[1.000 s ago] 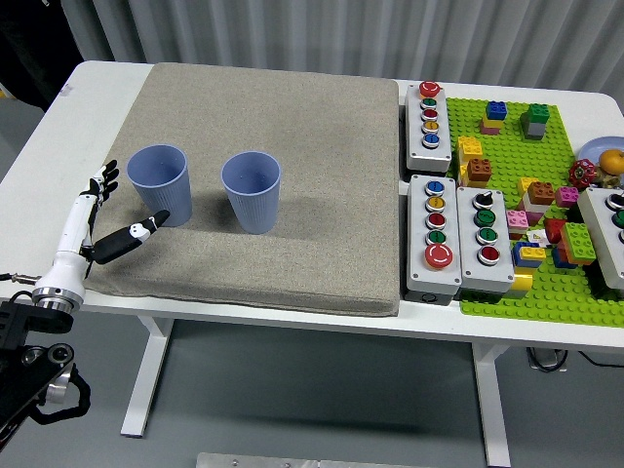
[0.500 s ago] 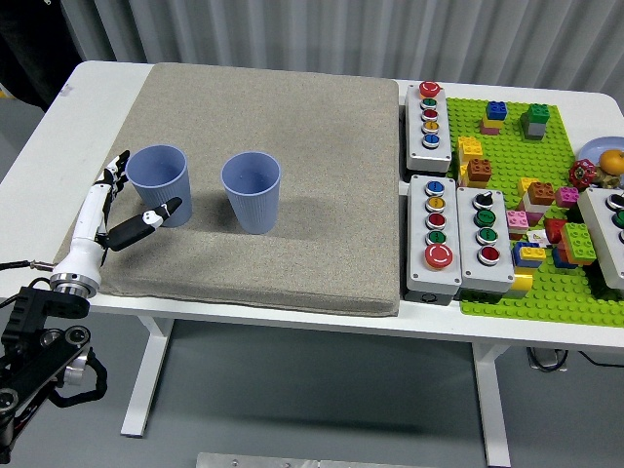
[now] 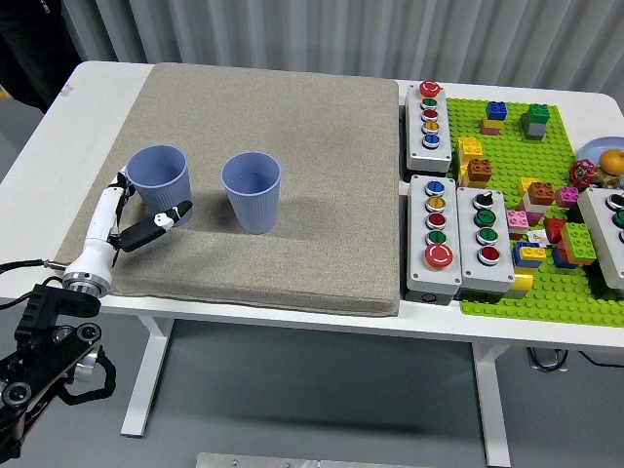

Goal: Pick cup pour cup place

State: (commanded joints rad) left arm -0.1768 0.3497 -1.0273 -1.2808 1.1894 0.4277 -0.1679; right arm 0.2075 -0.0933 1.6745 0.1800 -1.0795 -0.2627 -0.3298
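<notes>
Head view, beige mat [image 3: 292,175], white table [image 3: 97,97], grey curtain [image 3: 341,29]

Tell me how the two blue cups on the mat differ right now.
The left cup has the left hand wrapped partly around its base, thumb in front; the right cup stands free with nothing near it. The left cup sits near the grey mat's left edge, the right cup closer to its middle. Both are upright, ribbed and the same blue.
</notes>
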